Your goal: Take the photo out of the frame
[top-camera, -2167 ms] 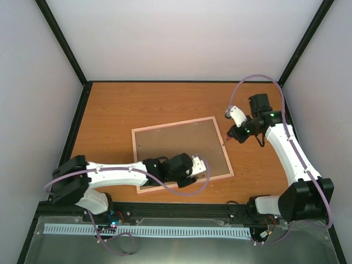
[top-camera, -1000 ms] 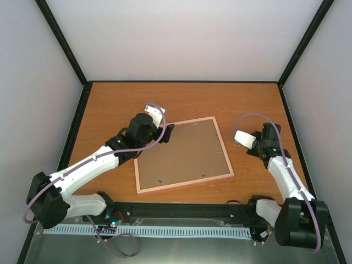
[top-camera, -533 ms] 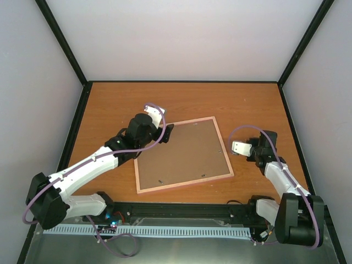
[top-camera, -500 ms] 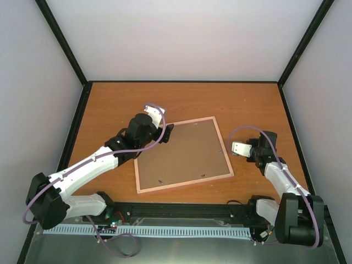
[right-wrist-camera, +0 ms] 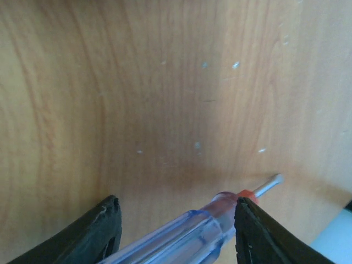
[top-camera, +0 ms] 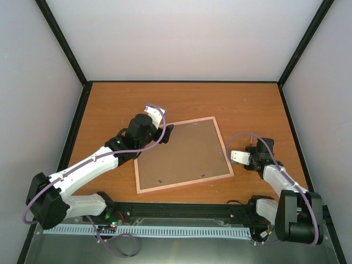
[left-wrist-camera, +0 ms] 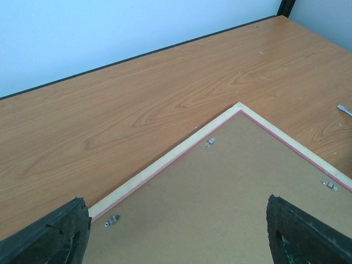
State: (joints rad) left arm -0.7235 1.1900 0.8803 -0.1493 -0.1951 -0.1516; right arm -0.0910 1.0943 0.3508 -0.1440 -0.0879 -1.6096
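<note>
The left gripper [left-wrist-camera: 176, 201] has its 2 fingers spread wide and holds nothing, above the 10 o'clock corner of the frame [top-camera: 181, 157]. The right gripper [right-wrist-camera: 177, 201] is low over the table [top-camera: 121, 104], fingers apart either side of a screwdriver [right-wrist-camera: 187, 231]. The frame lies board-back up, at 9 o'clock from the right fingers. The photo is hidden.
</note>
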